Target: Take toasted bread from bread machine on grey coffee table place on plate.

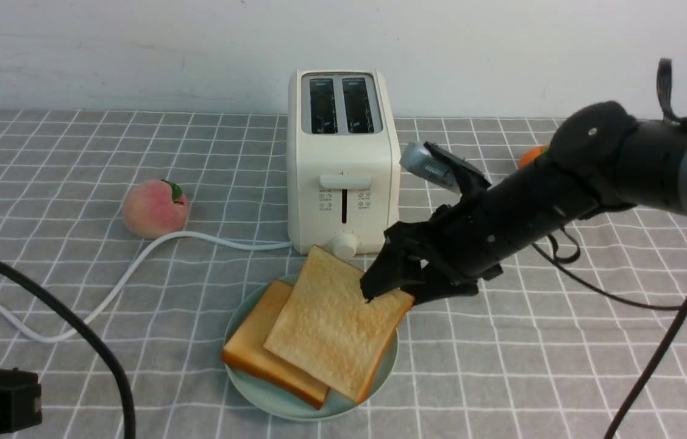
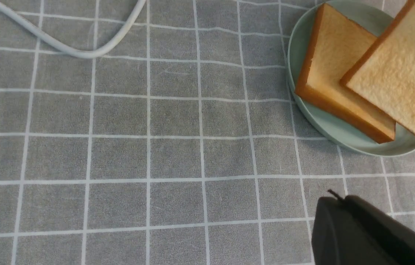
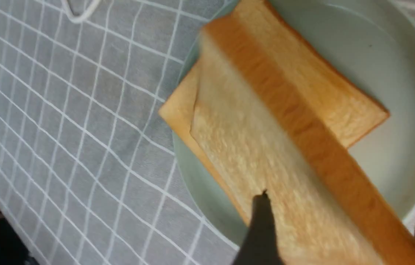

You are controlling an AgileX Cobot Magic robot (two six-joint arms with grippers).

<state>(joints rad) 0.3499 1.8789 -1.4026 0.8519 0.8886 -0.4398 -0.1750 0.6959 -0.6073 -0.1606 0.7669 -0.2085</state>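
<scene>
The black right gripper (image 1: 392, 296), opening at the edge of the tilted golden square toast slice (image 1: 331, 326), could spill it off the round mint-green plate (image 1: 294, 414); the left gripper (image 2: 358, 230) is unreadable.

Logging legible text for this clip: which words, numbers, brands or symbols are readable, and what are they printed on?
bread machine, small grey marks on both sides of the lever slot: too small to read.
toast slice at the right pincer, second slice, plate, checked cloth: no text.
Nothing can be quoted from any view.
</scene>
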